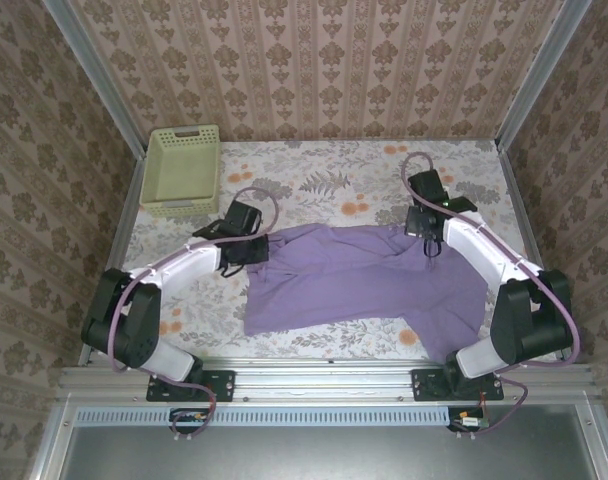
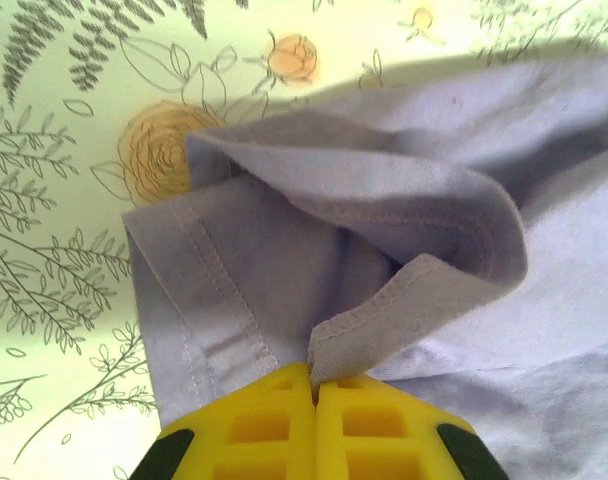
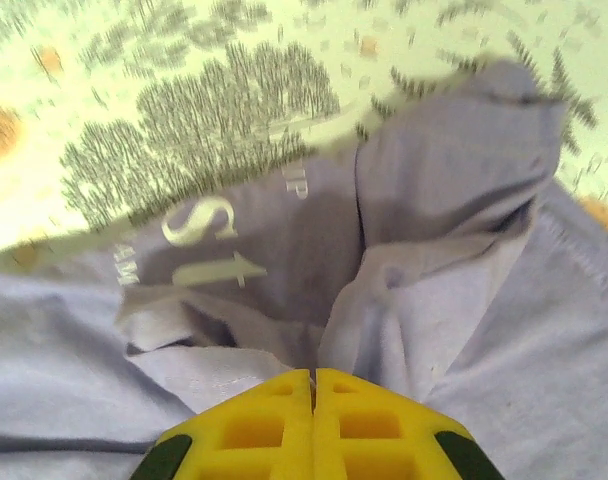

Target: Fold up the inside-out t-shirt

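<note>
Your left gripper (image 2: 314,388) had its yellow jaws pressed together on a stitched hem of the inside-out t-shirt (image 2: 404,200). Your right gripper (image 3: 314,385) was likewise clamped on a fold of it, near pale printed lettering (image 3: 206,240). The lavender shirt lay rumpled across the floral table (image 1: 314,175) between both arms. The pale green basket (image 1: 184,168) stood apart at the far left corner.

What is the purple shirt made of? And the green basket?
The purple t-shirt looks like soft, matte knit cloth, probably cotton: it wrinkles, droops and has stitched hems. The green basket looks like hard, smooth plastic, with neat rows of little holes in its walls.
</note>
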